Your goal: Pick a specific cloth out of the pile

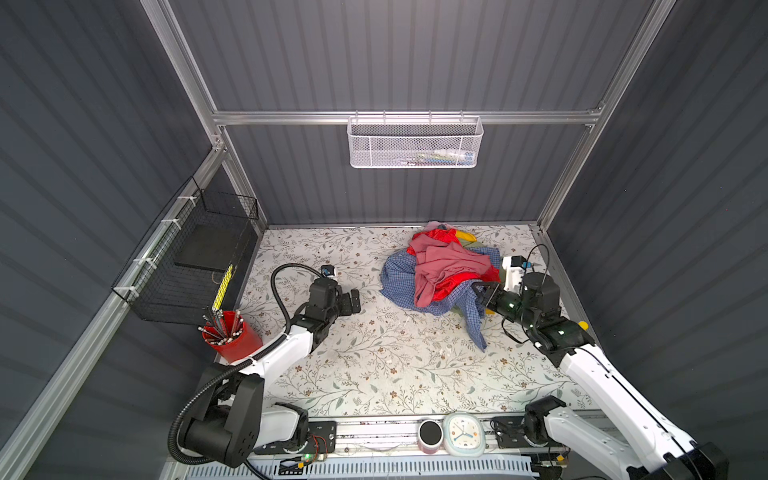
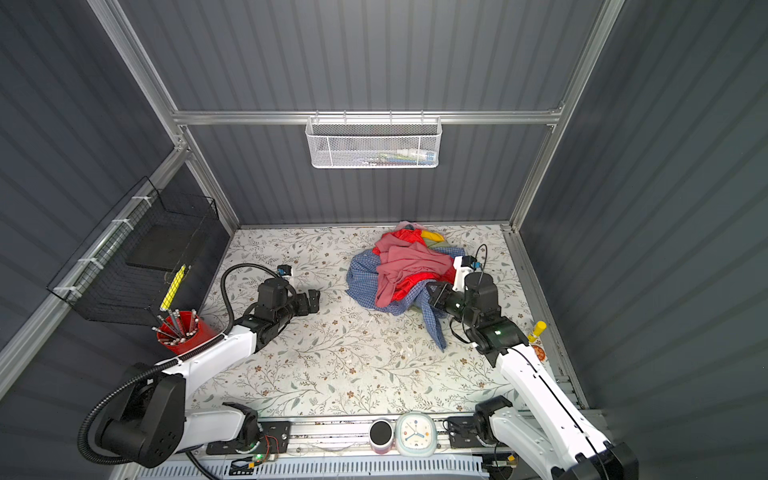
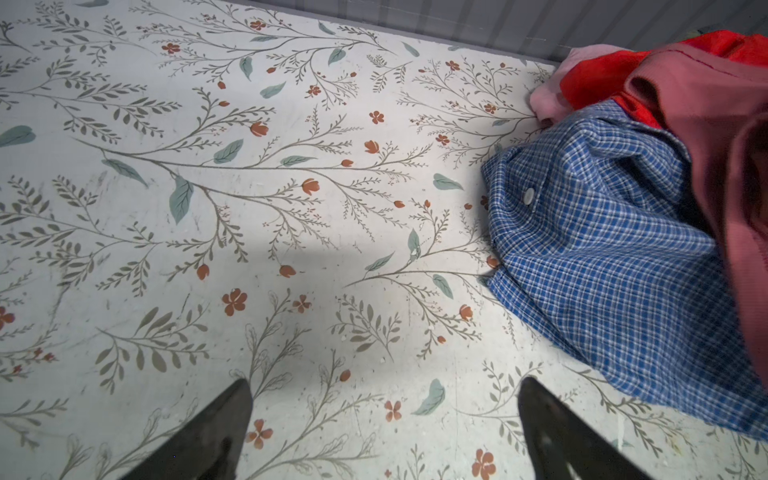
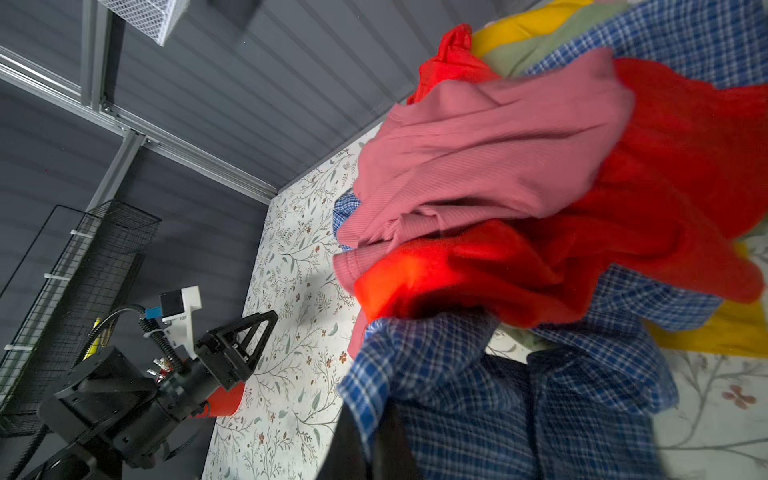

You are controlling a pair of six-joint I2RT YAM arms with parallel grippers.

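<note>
Grey ribbed walls [image 1: 395, 62] enclosed a flower-printed tabletop [image 1: 374, 365]. In both top views the pile [image 1: 453, 251] sat toward the back right. The cloth [image 1: 397, 280], a blue-checked shirt, lay at its bottom, spreading out to the left and trailing a sleeve toward the front. A pink garment [image 1: 449, 266] and a red garment [image 1: 446, 289] lay over it. The left tool [image 1: 353, 301] sat left of the pile, apart from it, and the right tool [image 1: 482, 293] was nosed into checked fabric at the pile's right edge.

From the left wrist, the left tool's fingers [image 3: 220, 432] stood wide apart over bare tabletop, the cloth [image 3: 602, 257] just beyond.

From the right wrist, the right tool's jaws were closed together, apparently pinching a fold of the cloth [image 4: 478, 395], though fabric hid most of them.
</note>
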